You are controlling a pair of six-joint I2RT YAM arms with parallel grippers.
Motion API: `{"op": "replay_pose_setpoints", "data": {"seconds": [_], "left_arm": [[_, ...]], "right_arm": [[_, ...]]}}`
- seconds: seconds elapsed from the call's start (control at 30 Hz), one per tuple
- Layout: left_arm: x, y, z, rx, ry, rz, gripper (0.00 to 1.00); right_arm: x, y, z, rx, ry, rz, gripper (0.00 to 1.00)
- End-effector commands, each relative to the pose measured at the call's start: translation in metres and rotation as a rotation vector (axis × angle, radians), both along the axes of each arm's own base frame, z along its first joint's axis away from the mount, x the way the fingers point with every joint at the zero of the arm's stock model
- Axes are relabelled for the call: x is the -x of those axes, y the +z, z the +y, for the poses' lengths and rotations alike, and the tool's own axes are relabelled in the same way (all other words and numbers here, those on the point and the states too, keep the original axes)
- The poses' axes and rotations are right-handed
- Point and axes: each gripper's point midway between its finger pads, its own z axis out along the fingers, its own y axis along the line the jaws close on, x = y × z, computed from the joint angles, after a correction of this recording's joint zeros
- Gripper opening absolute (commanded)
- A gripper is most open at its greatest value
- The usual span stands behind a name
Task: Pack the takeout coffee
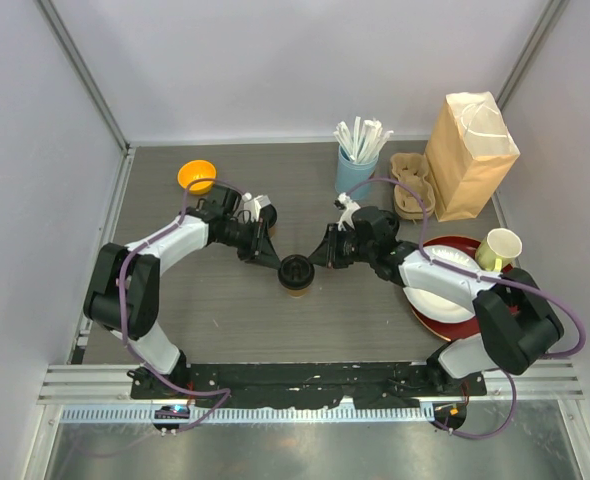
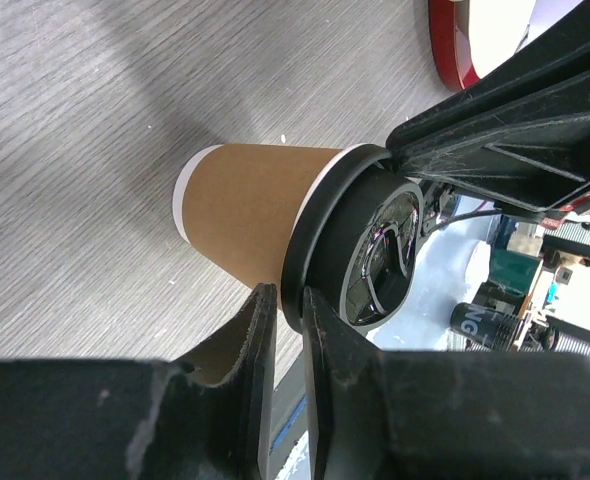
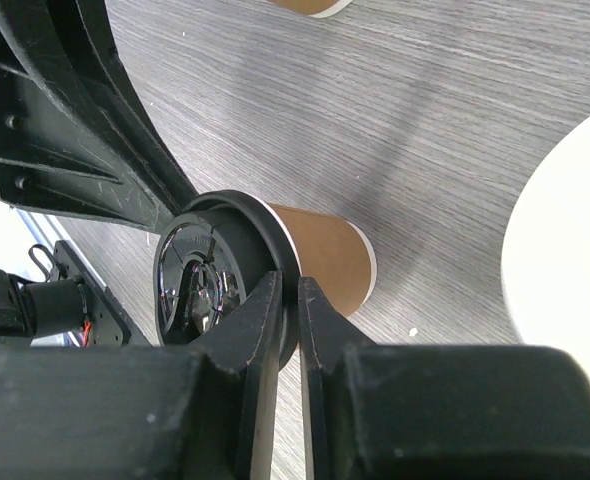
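A kraft-brown coffee cup (image 1: 296, 288) with a black lid (image 1: 295, 268) stands upright at the table's middle. My left gripper (image 1: 279, 264) meets the lid from the left and my right gripper (image 1: 318, 258) from the right. In the left wrist view the cup (image 2: 250, 210) shows side on, and my left gripper (image 2: 288, 300) is shut on the lid's rim (image 2: 310, 235). In the right wrist view my right gripper (image 3: 288, 292) is shut on the rim (image 3: 275, 235) of the same cup (image 3: 325, 262). A second kraft cup (image 1: 263, 222) is partly hidden beside my left wrist.
An orange bowl (image 1: 197, 176) sits at the back left. A light-blue cup of straws (image 1: 355, 168), a cardboard cup carrier (image 1: 408, 188) and a kraft paper bag (image 1: 468, 155) stand at the back right. A red plate (image 1: 453, 247) with white plates and a pale yellow cup (image 1: 499, 249) are on the right.
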Motion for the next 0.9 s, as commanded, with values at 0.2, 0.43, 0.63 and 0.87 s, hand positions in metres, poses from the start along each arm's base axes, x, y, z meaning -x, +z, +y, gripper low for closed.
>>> {"op": "replay_pose_setpoints", "data": {"seconds": [0.2, 0.43, 0.63, 0.87], "left_arm": [[0.004, -0.024, 0.001, -0.048, -0.001, 0.012, 0.13], [0.007, -0.031, 0.003, -0.063, 0.006, 0.024, 0.02], [0.009, -0.038, 0.003, -0.076, 0.005, 0.031, 0.00], [0.012, -0.052, 0.007, -0.111, 0.013, 0.059, 0.00]], "right_arm": [[0.017, -0.030, -0.011, 0.076, -0.024, 0.032, 0.12], [0.025, -0.044, -0.016, 0.101, -0.035, 0.039, 0.09], [0.027, -0.050, -0.019, 0.118, -0.043, 0.030, 0.04], [0.032, -0.063, -0.023, 0.143, -0.048, 0.035, 0.01]]}}
